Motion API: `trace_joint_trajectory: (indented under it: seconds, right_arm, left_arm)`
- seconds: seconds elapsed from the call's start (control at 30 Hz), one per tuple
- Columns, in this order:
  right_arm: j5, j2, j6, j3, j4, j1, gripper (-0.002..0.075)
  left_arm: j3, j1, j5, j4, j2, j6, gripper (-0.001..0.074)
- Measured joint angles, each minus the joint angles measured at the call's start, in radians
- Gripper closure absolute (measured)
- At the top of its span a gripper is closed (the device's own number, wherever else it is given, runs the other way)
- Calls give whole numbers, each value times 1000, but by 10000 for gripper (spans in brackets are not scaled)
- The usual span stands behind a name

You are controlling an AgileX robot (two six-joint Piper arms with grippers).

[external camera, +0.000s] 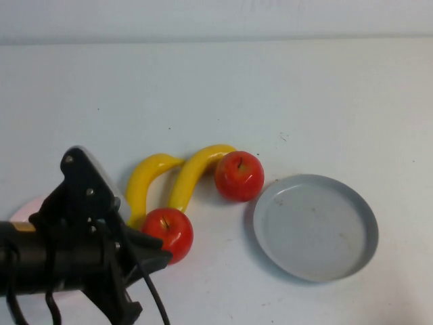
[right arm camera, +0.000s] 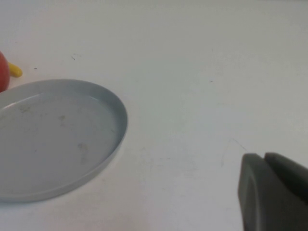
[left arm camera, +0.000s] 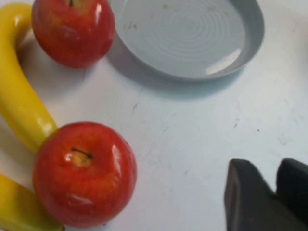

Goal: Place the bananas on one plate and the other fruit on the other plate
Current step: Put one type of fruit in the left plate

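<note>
Two yellow bananas (external camera: 145,181) (external camera: 196,172) lie side by side at the table's middle. One red apple (external camera: 239,176) sits at their far right end. The other apple (external camera: 169,232) sits at their near end. The grey plate (external camera: 314,227) is empty at the right. The pink plate (external camera: 24,208) shows only as a sliver under my left arm. My left gripper (external camera: 161,261) is slightly open and empty, just in front of the near apple (left arm camera: 84,173). My right gripper (right arm camera: 263,158) is shut and empty, right of the grey plate (right arm camera: 53,139), out of the high view.
The white table runs to a pale back wall. Bare table lies behind the fruit and around the grey plate. My left arm's black body and cables (external camera: 61,264) fill the near left corner.
</note>
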Motion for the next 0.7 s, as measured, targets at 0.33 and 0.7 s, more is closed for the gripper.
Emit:
trace_joint_trajectory:
  seconds: [0.33,0.7]
  right_arm:
    - [0,0,0,0,0,0,743]
    - [0,0,0,0,0,0,743]
  left_arm:
    - [0,-17,-205,-7,24,132,69]
    - [-2,-17,-247,-155,205,355,66]
